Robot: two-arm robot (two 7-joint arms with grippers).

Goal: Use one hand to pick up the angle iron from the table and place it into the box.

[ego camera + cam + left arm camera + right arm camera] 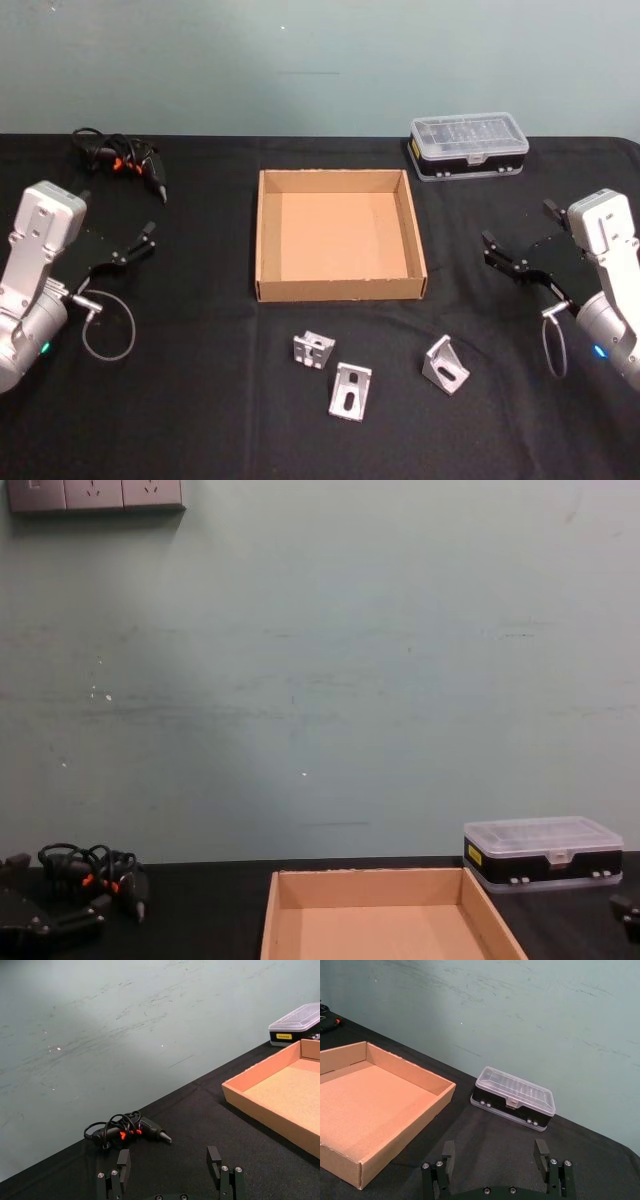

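Head view: on the table [200, 430], in the lower centre of the frame just below the box [340, 288], three pieces are noted: left angle iron [314, 349], middle angle iron [351, 390] and right angle iron [446, 364]. All are set apart from one another and from the box. The left claw [118, 213] is held over the table at mid-left, spread wide, nothing gripped. The right claw [518, 223] is held at mid-right, likewise wide and unloaded. A clear-lidded black case [468, 146] is logged at upper right, a corded tool [125, 160] at upper left.
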